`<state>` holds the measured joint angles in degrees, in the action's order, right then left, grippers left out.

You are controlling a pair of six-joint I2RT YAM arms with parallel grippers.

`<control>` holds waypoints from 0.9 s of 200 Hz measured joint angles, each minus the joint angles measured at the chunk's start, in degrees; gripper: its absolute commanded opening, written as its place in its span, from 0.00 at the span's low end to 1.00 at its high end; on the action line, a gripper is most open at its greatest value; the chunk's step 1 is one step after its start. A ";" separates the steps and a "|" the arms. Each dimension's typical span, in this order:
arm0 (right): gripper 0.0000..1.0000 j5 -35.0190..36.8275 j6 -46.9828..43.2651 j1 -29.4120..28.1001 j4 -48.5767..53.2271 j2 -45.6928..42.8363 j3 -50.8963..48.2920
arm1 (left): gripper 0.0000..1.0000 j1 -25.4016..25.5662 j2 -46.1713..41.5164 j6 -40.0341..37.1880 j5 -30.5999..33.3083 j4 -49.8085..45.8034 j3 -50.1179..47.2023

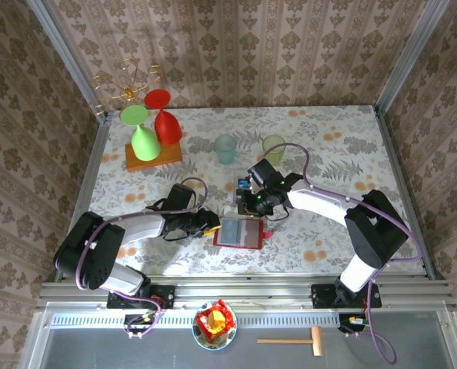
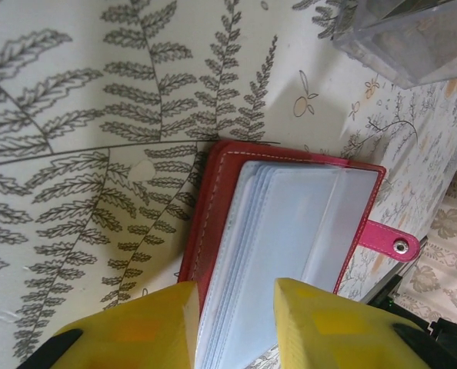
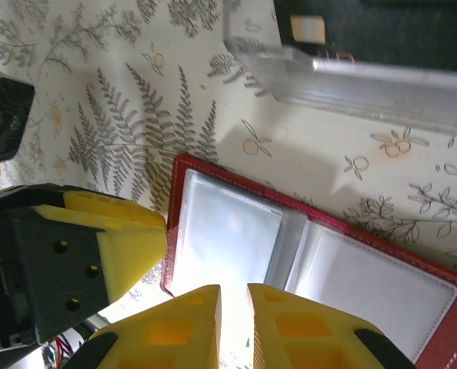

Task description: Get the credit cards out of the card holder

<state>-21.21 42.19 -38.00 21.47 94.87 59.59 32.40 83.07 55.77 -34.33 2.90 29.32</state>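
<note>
Though the desk [image 1: 351,146] lies bare to the right, the card holder [image 1: 240,232] is hemmed in. It lies open near the front edge, with the left claw [image 1: 208,224] at its left edge, the right claw [image 1: 249,206] over its far side, and the clear box [image 1: 242,192] just beyond. Your left wrist view shows the left claw's fingers [image 2: 136,330] apart astride the pocket leaves, plus a pink snap tab [image 2: 390,240]. Your right wrist view shows the right claw closed to a slit and a dark card [image 3: 382,31] in the box.
</note>
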 measured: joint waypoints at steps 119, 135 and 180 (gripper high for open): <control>0.23 -6.12 9.92 -5.29 -10.40 5.11 -3.48 | 0.30 1.01 -0.96 1.75 0.09 1.46 -2.56; 0.26 -6.23 10.54 -5.86 -10.82 5.73 -3.48 | 0.30 1.01 -1.53 1.95 0.24 1.49 -2.97; 0.29 -6.03 10.80 -6.54 -10.51 7.10 -3.50 | 0.31 1.01 -2.19 2.14 0.66 1.42 -3.17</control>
<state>-27.24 52.99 -44.53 10.96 101.97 56.10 33.41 80.88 57.91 -33.67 4.32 26.15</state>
